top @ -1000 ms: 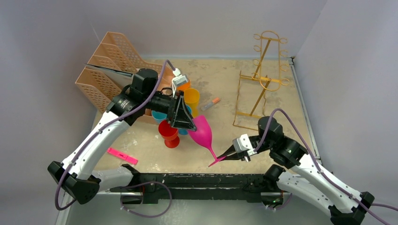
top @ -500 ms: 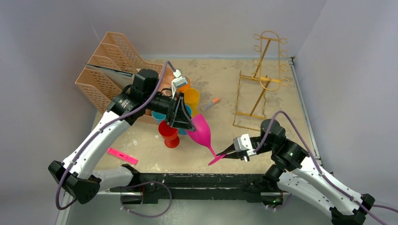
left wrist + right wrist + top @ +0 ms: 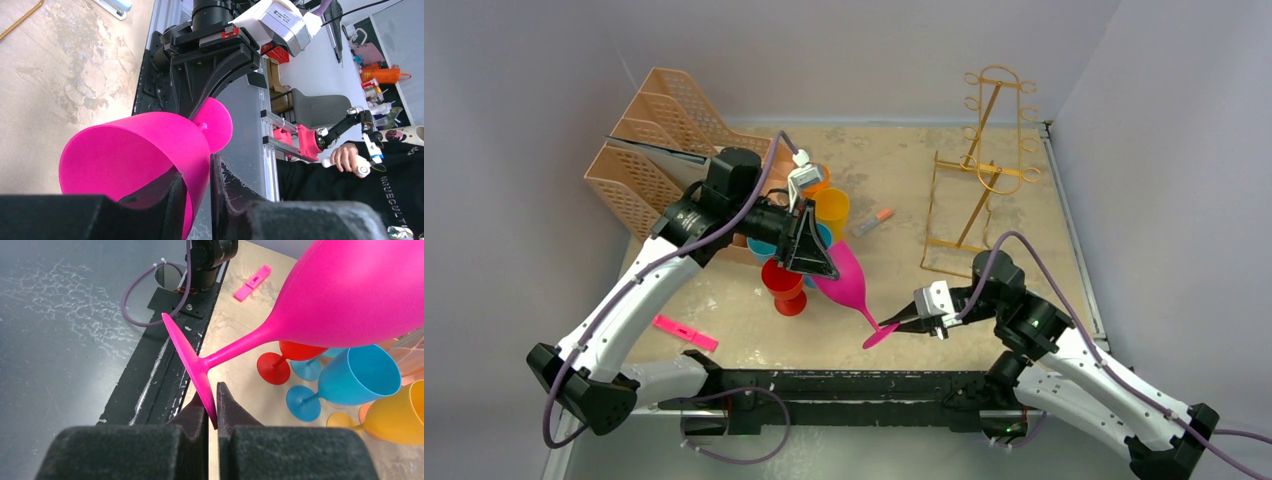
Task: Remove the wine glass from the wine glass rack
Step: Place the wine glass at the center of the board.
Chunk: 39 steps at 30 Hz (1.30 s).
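Note:
The pink wine glass (image 3: 852, 283) hangs tilted in the air over the middle of the table, bowl up-left and foot down-right. My left gripper (image 3: 817, 262) is closing on the bowl's rim, one finger inside and one outside, as the left wrist view shows (image 3: 196, 170) on the glass (image 3: 135, 150). My right gripper (image 3: 894, 323) is shut on the edge of the glass's round foot; in the right wrist view the gripper (image 3: 211, 390) pinches the foot of the glass (image 3: 350, 290). The gold wire wine glass rack (image 3: 984, 175) stands empty at the back right, apart from both grippers.
A peach lattice file organiser (image 3: 649, 150) stands at the back left. Red (image 3: 784, 285), yellow (image 3: 832, 210), blue and orange plastic glasses cluster under the left gripper. A pink clip (image 3: 684, 332) lies front left, and an orange marker (image 3: 872, 222) lies mid-table.
My right gripper and the glass's foot have shifted a little left and away from the near edge. The left arm has barely moved.

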Each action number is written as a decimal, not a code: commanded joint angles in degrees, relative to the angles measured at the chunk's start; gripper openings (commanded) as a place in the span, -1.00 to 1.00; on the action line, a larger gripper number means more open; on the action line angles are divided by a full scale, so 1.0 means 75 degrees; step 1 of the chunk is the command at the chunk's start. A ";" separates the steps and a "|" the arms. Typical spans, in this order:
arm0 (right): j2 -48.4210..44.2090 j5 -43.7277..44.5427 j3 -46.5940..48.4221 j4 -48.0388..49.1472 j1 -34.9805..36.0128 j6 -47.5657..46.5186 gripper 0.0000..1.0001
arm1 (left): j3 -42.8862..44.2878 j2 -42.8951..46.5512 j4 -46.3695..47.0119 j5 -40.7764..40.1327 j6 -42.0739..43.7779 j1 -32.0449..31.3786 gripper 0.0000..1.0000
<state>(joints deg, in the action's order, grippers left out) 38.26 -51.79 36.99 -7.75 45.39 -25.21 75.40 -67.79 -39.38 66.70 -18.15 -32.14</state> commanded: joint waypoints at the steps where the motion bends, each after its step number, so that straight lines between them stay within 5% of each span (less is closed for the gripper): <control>1: 0.0080 0.1144 0.0117 0.0211 -0.0133 0.0204 -1.00 | 0.0183 0.0320 -0.0318 0.0538 0.0053 -0.0055 -0.67; 8: 0.0015 0.1071 0.0188 -0.0129 -0.0133 0.0310 -1.00 | 0.0213 0.0316 -0.0088 0.0629 -0.0072 -0.0056 -1.00; 18: 0.0025 0.0923 0.0229 -0.0168 -0.0133 0.0537 -0.94 | 0.0134 0.0411 0.0199 0.0624 -0.0241 -0.0054 -1.00; 26: 0.0037 0.0987 0.0250 0.0128 -0.0133 0.1103 -0.50 | -0.0329 0.0862 0.1743 0.0990 -0.1140 -0.0060 -1.00; 39: -0.0045 0.1214 0.0078 0.0744 -0.0133 0.2154 0.00 | -0.0113 0.0729 0.1129 0.0562 -0.0861 -0.0055 -1.00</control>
<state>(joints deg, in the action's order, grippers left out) 38.20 -42.94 37.17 -5.72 44.56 -12.40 73.08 -62.67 -31.35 71.57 -24.95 -32.38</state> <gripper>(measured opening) 0.477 0.031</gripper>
